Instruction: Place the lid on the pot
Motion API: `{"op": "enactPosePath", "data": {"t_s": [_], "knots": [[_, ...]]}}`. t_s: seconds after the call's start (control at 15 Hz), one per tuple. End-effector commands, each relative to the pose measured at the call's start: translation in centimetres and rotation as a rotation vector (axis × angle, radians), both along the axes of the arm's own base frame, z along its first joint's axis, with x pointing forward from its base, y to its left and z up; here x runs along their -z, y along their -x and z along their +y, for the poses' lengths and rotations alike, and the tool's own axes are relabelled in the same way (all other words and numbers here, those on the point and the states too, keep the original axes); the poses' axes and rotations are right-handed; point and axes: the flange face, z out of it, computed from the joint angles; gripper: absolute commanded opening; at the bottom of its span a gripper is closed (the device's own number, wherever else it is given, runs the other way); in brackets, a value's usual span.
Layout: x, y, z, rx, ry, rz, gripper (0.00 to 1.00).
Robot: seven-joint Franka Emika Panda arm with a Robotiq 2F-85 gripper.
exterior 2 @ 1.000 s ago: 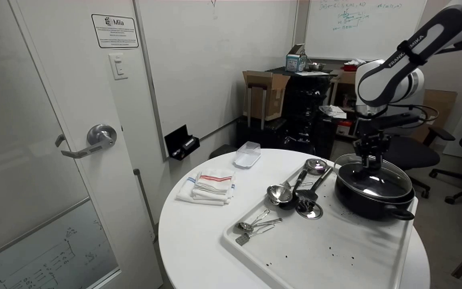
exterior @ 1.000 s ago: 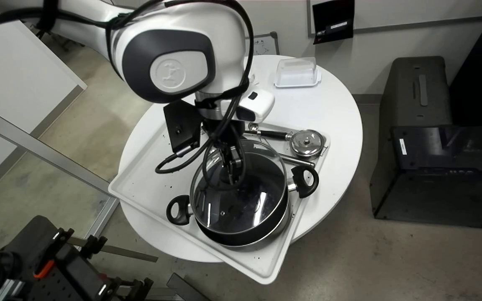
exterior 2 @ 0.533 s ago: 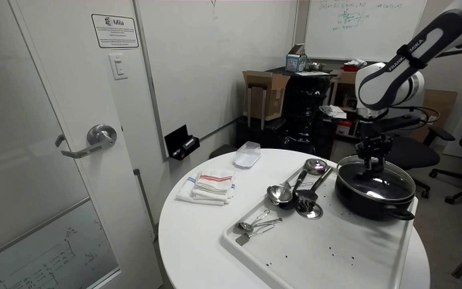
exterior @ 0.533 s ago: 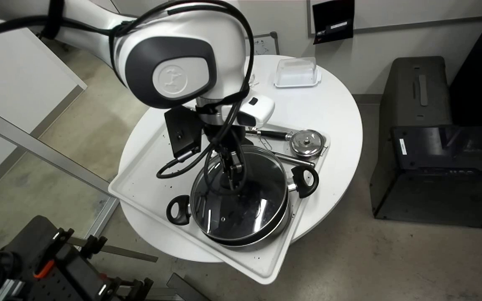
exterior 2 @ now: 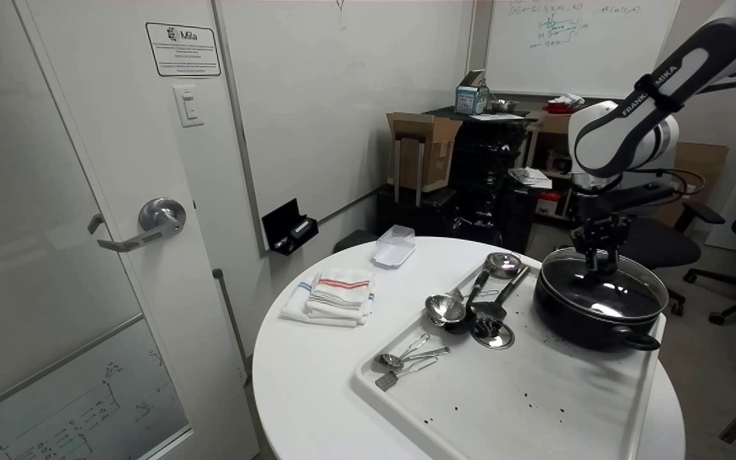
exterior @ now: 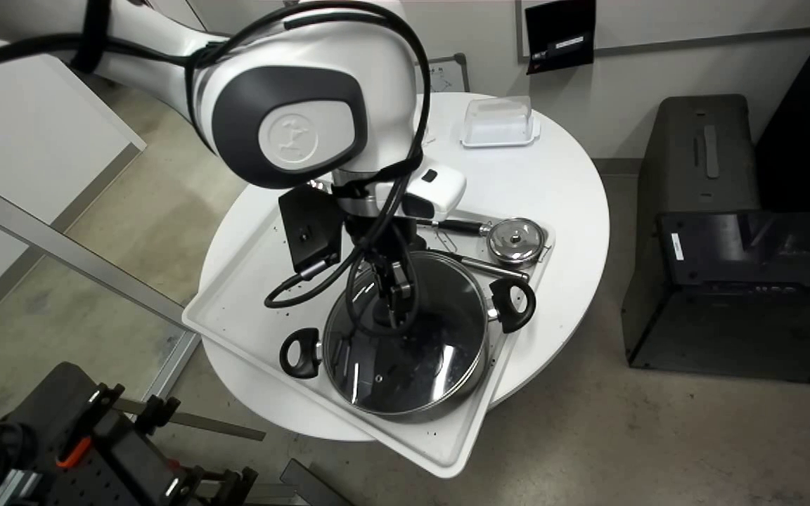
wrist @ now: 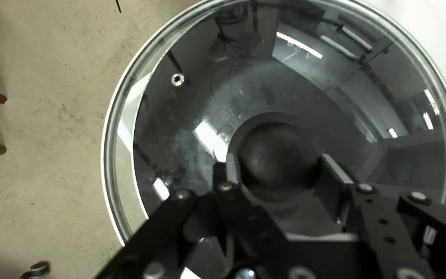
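Note:
The round glass lid (exterior: 419, 372) with its metal rim lies over the wide black pot (exterior 2: 572, 326) in both exterior views. My gripper (exterior: 399, 318) is shut on the lid's dark centre knob (wrist: 275, 153). In the wrist view the gripper (wrist: 278, 164) has one finger pad on each side of the knob. In an exterior view the lid (exterior 2: 623, 297) is close to the pot's rim and sticks out a little at the right. I cannot tell whether it touches the rim all round. The pot's loop handle (exterior: 514, 305) stands out at the side.
The pot stands on a white tray (exterior 2: 534, 409) on a round white table (exterior 2: 304, 377). Utensils, a small metal pan (exterior: 515, 240) and a small lid (exterior 2: 493, 333) lie on the tray. Folded towels (exterior 2: 336, 297) and a clear plastic box (exterior 2: 395, 246) are on the table.
My gripper has come down with the lid and shifted slightly, to the right in both exterior views. The gap between lid and pot rim has shrunk. The pot has not moved.

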Motion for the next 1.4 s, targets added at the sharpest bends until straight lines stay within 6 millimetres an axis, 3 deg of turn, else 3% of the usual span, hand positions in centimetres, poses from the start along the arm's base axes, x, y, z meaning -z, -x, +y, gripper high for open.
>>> {"op": "enactPosePath", "data": {"t_s": [0.0, 1.33], "knots": [[-0.7, 0.2, 0.1, 0.001, 0.036, 0.011, 0.25], [-0.3, -0.1, 1.7, -0.03, 0.016, -0.024, 0.25]]}}
